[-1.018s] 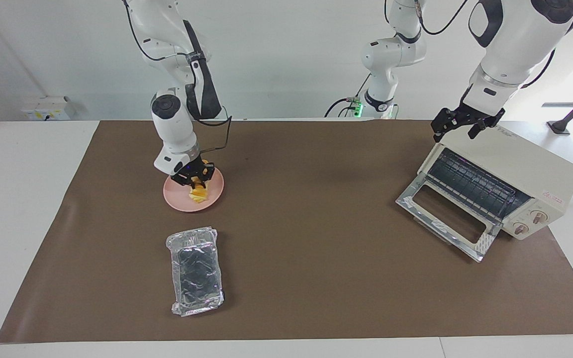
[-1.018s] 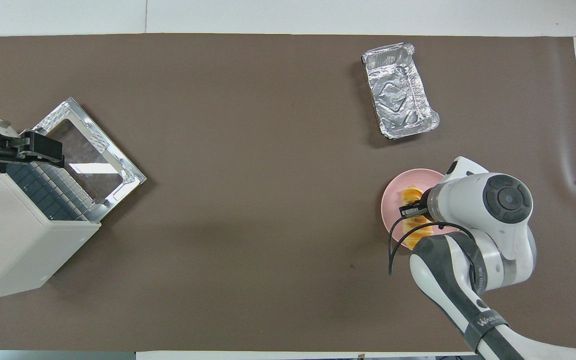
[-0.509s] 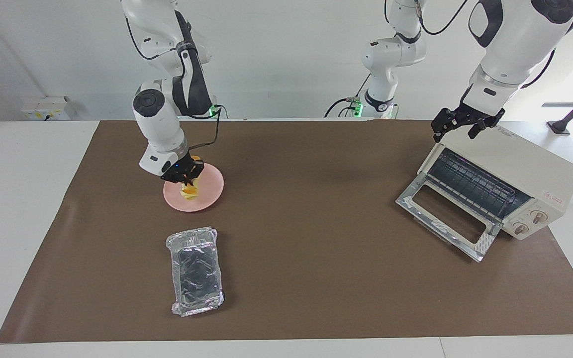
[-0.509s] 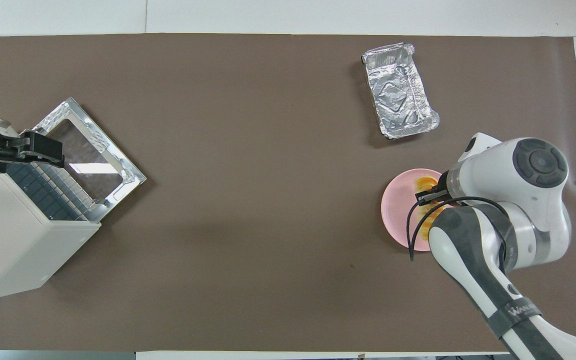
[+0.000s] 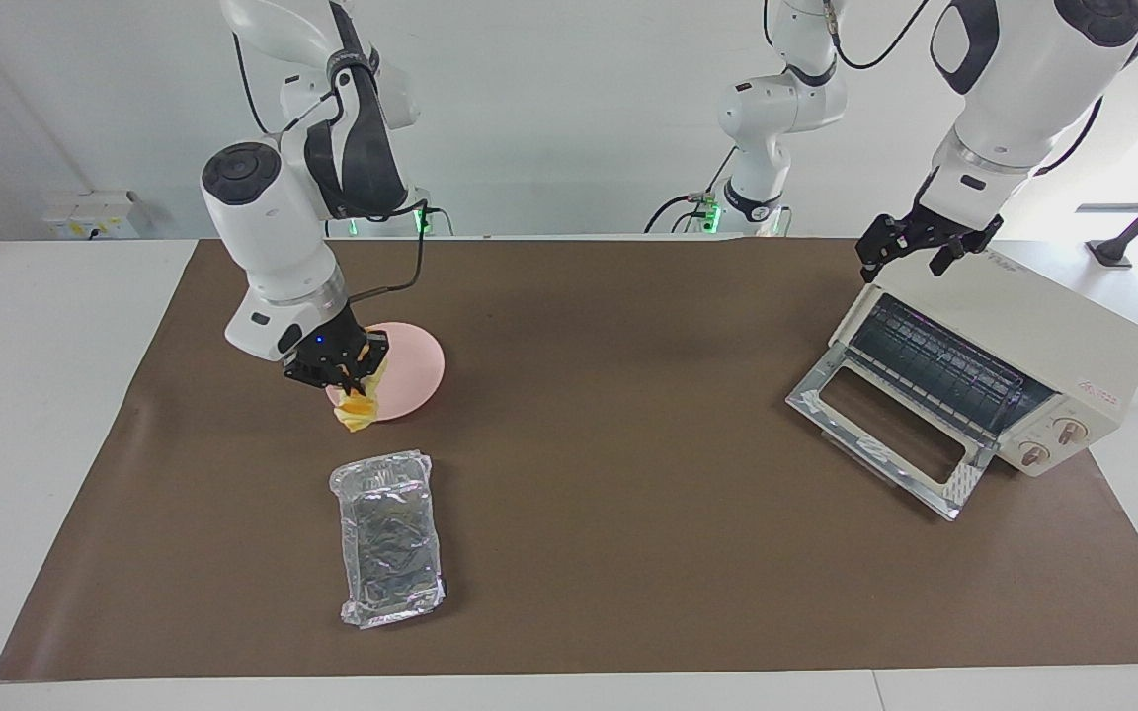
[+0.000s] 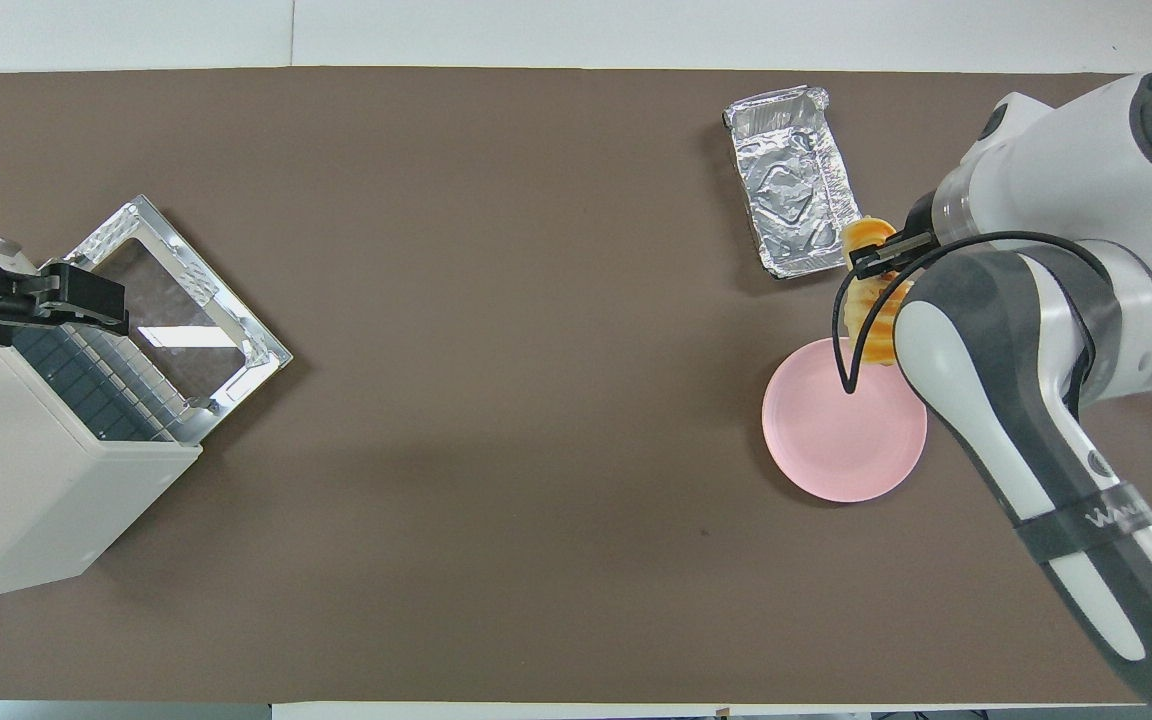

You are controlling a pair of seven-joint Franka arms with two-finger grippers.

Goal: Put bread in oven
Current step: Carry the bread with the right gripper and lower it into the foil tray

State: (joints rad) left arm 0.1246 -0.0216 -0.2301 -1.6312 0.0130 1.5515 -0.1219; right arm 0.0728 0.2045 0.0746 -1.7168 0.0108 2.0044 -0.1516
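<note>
My right gripper (image 5: 340, 367) is shut on the bread (image 5: 356, 403), a yellow-orange sliced loaf that hangs below the fingers. It holds the bread in the air over the pink plate's (image 5: 413, 367) rim on the side toward the foil tray (image 5: 389, 538). In the overhead view the bread (image 6: 872, 300) shows between the tray (image 6: 796, 180) and the bare plate (image 6: 841, 440), partly under my right gripper (image 6: 878, 258). The cream oven (image 5: 1043, 336) stands at the left arm's end, its glass door (image 5: 885, 434) dropped open. My left gripper (image 5: 925, 249) waits, open, over the oven's top edge.
The crinkled foil tray lies farther from the robots than the plate. The oven (image 6: 26, 480) and its open door (image 6: 176, 310) take up the left arm's end of the brown mat (image 5: 628, 395). The left arm's base (image 5: 757, 197) stands at the table's robot edge.
My right gripper has lifted the bread off the pink plate and carried it toward the foil tray; the plate is now bare. The left arm has not moved.
</note>
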